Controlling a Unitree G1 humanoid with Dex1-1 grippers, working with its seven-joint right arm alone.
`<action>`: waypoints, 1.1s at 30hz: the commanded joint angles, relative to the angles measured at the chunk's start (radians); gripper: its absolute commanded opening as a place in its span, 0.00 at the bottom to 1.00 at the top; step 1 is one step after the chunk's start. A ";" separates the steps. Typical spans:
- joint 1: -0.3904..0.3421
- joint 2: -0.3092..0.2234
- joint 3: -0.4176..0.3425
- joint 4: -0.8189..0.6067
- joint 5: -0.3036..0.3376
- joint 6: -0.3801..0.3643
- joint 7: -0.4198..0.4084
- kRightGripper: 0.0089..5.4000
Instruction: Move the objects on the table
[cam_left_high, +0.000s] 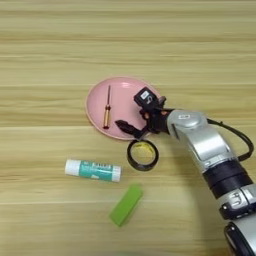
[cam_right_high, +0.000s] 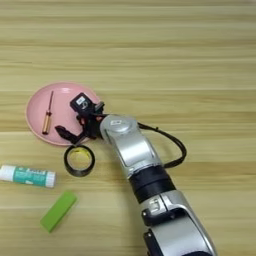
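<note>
Table: broad light-tan wooden plank table (cam_left_high: 60, 45).
Arm: silver forearm (cam_left_high: 205, 142) enters from lower right.
Plate: round pink plate (cam_left_high: 97, 95), centre-left.
Gripper: black two-fingered gripper (cam_left_high: 134, 112), fingers apart, empty, over the plate's right rim.
Tube: white tube with teal label (cam_left_high: 93, 170), below the plate.
Block: green rectangular block (cam_left_high: 126, 204), nearest the front edge.
Tape: black tape ring with yellow inside (cam_left_high: 142, 154), just below the gripper.
Screwdriver: small orange-handled screwdriver (cam_left_high: 107, 107), lying on the plate.

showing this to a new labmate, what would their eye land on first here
Likely the silver right arm slanting in from the bottom right, its black tool spread open over the near right part of the round pink plate, where a small orange-handled screwdriver lies. Just in front of the plate sits the black tape ring, with the white tube and green block nearer still.
</note>
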 joint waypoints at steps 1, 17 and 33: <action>-0.023 -0.033 -0.018 -0.036 0.002 -0.001 -0.002 0.99; 0.009 -0.083 -0.042 -0.070 0.010 0.028 0.018 0.99; 0.045 -0.128 -0.055 -0.106 0.023 0.050 0.039 0.99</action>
